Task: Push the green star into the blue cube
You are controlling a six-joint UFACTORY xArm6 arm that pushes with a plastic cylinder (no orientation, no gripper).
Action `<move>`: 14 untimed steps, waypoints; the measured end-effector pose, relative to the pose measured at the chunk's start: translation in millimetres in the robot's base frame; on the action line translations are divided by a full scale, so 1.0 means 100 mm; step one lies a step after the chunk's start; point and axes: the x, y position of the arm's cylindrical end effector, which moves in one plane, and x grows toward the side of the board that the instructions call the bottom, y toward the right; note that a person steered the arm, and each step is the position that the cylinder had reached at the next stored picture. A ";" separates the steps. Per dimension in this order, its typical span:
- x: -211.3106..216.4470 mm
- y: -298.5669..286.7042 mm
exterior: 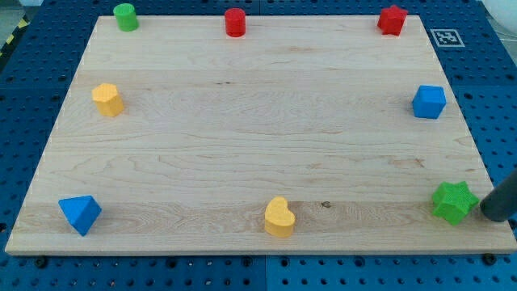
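The green star (453, 201) lies near the board's bottom right corner. The blue cube (429, 102) sits near the right edge, well above the star toward the view's top. My rod enters at the view's right edge; my tip (489, 213) is just right of the star, slightly lower, close to it but with a small gap.
The wooden board (242, 137) also carries a green cylinder (125, 17), a red cylinder (235, 22), a red block (392, 19), a yellow block (107, 99), a blue triangular block (80, 213) and a yellow heart (279, 217). A marker tag (446, 37) lies beyond the top right corner.
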 end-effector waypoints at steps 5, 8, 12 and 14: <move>0.14 -0.56; -0.24 -0.50; -0.56 -0.28; -0.37 -0.53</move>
